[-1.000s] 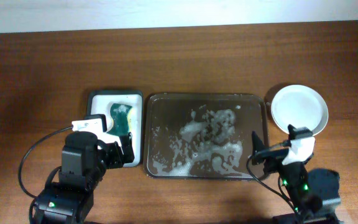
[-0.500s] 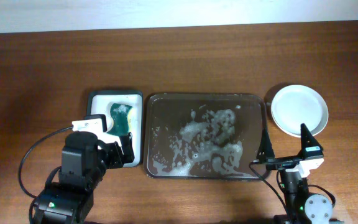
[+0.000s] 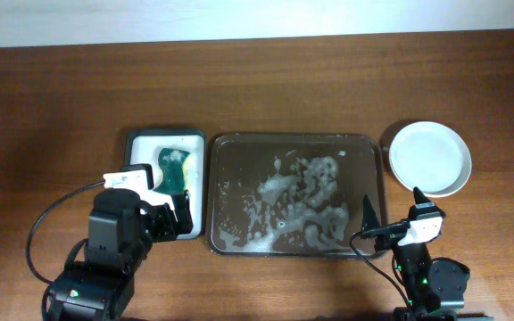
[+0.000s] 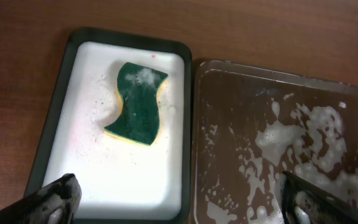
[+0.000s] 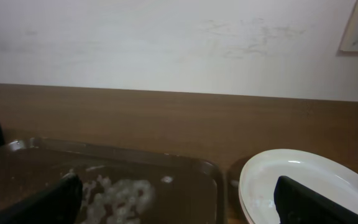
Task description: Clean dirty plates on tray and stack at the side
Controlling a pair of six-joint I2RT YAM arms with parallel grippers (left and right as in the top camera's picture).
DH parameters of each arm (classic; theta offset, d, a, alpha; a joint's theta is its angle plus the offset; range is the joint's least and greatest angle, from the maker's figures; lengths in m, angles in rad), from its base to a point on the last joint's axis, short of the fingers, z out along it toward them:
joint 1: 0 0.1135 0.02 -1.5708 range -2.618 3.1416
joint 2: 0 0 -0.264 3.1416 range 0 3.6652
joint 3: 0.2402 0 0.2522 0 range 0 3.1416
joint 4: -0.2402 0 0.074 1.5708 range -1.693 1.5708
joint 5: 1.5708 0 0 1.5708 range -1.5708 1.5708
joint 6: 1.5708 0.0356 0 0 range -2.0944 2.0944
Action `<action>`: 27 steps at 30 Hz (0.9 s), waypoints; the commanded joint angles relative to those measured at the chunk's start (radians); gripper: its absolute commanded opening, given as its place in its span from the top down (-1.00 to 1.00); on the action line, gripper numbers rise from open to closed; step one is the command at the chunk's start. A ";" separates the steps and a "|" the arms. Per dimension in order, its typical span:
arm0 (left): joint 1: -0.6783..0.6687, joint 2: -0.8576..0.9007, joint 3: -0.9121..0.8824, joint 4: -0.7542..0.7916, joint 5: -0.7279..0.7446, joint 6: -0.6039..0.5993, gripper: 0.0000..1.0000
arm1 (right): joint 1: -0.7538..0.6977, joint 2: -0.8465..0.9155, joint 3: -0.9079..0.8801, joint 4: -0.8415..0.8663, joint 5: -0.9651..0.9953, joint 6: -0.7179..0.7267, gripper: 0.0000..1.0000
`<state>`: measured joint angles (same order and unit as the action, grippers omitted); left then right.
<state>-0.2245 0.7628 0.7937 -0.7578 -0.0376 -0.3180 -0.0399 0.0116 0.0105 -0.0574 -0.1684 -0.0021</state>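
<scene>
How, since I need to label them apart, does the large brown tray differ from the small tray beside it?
Size: the brown tray is clearly larger than the small tray.
Colour: the brown tray is dark and glossy inside, while the small tray is white inside with a dark rim.
Contents: the brown tray holds patches of soapy foam; the small tray holds a green sponge.
Both are rectangular with rounded corners and lie flat side by side.

free: table (image 3: 257, 80) far side (bare wood) | obstacles: sponge tray (image 3: 143, 150) left, tray (image 3: 239, 169) centre, plates (image 3: 430, 158) right
</scene>
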 commanded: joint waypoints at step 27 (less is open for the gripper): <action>-0.002 -0.055 -0.008 -0.069 -0.011 -0.002 -0.99 | -0.006 -0.008 -0.005 -0.004 -0.023 -0.006 -0.97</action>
<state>-0.2245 0.7532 0.7937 -0.7815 -0.0376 -0.3176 -0.0399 0.0116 0.0105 -0.0574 -0.1749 -0.0040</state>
